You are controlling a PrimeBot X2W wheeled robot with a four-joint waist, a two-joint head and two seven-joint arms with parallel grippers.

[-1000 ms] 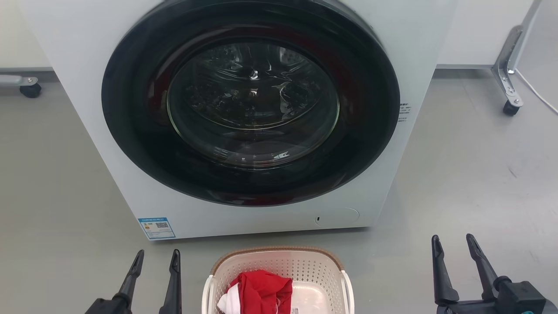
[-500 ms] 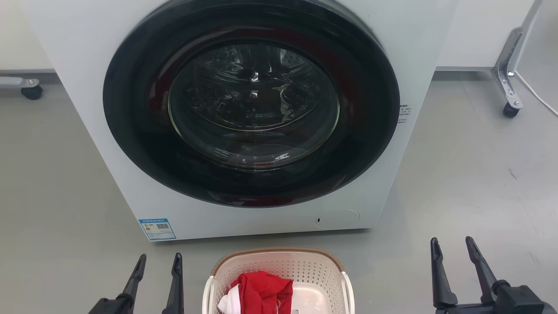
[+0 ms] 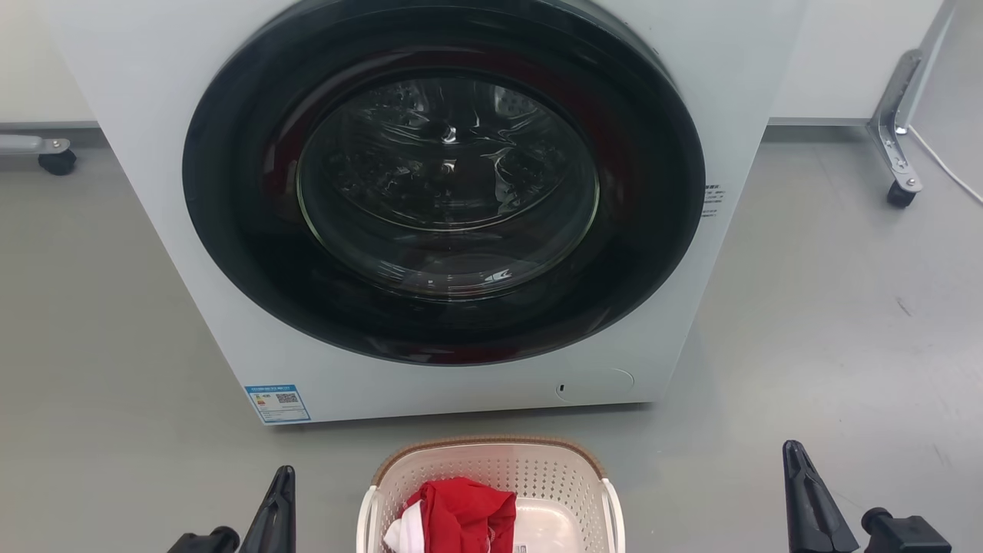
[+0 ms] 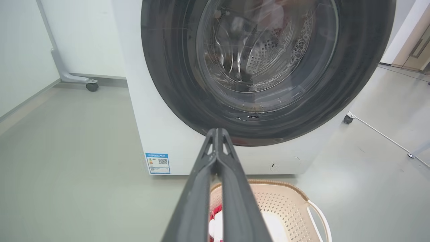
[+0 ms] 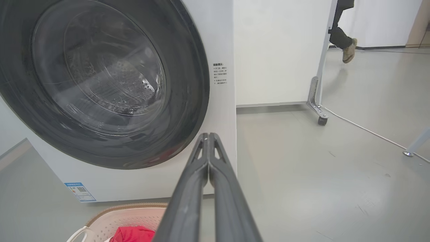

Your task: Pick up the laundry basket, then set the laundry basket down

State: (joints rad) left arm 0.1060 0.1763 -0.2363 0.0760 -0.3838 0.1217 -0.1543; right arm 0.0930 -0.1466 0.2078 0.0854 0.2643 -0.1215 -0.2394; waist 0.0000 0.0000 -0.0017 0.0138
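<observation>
Cream plastic laundry basket (image 3: 537,472): it stands on the floor between the two grippers. It sits closer to the left gripper than to the right one, and neither touches it.
Left gripper (image 3: 286,472): its fingers are pressed together on nothing. The tips point at the washing machine (image 3: 115,115), and the left handle (image 3: 365,514) is just inward of them.
Right gripper (image 3: 792,449): its fingers are also pressed together and empty. It stands well out from the right handle (image 3: 612,507).
Load: a red cloth (image 3: 461,511) over a white piece (image 3: 399,534) is heaped on the side nearer the left gripper. The bottom is bare on the side nearer the right gripper.
Stage: this fits a basket waiting to be lifted, or one set back down with both grippers clear. The pictures do not settle which.
Handling: I judge the two thin handles to be the natural holds. The off-centre load would probably tip the basket toward the left gripper unless both sides travel level. The perforated walls look likely to flex.
Clearance: the machine's front and its dark round door (image 3: 445,177), which looks shut, stand just ahead of both sets of fingertips. Room ahead is short, and more lies outward.
Floor (image 3: 829,322): it is grey, smooth and level with a faint sheen, so the basket could slide on it.
Room: a castor frame (image 3: 895,138) and a cable (image 3: 944,165) lie beyond the right gripper, far out. A person's foot (image 5: 349,53) shows in the distance past them.
</observation>
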